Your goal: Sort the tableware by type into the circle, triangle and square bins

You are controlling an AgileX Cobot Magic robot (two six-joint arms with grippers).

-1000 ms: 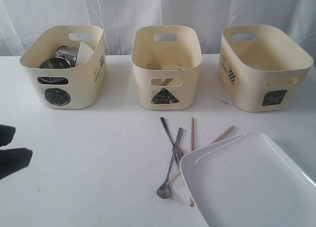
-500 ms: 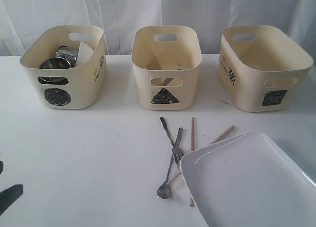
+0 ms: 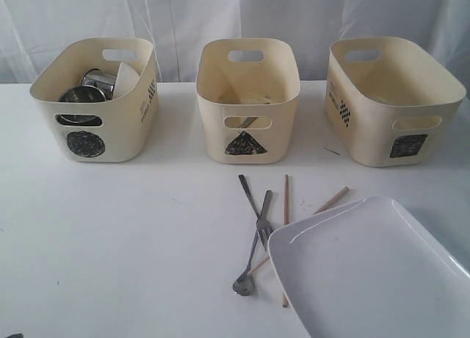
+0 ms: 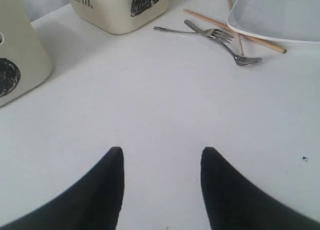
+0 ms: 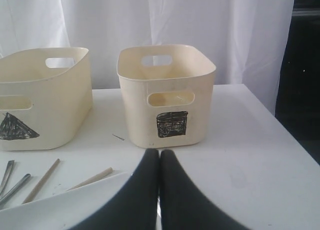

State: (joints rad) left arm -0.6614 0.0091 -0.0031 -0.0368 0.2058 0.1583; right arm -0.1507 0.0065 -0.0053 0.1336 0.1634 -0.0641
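Note:
The circle bin (image 3: 117, 125) holds a steel bowl (image 3: 81, 95), a steel mug (image 3: 98, 79) and a small white bowl (image 3: 126, 77). The triangle bin (image 3: 247, 143) stands in the middle and the square bin (image 3: 393, 103) on the right. A fork (image 3: 263, 214), spoon (image 3: 245, 281) and wooden chopsticks (image 3: 286, 191) lie crossed before the triangle bin. The large white plate (image 3: 367, 272) lies over their ends. My right gripper (image 5: 160, 152) is shut and empty. My left gripper (image 4: 161, 152) is open and empty over bare table.
A white curtain hangs behind the table. A thin steel piece shows through the triangle bin's handle cut-out (image 3: 247, 122). The table's right edge (image 5: 280, 125) runs close beside the square bin (image 5: 167, 97), with dark space beyond it.
My left gripper has slid down and out of the exterior view at the lower left. The plate, cutlery and bins have not moved.

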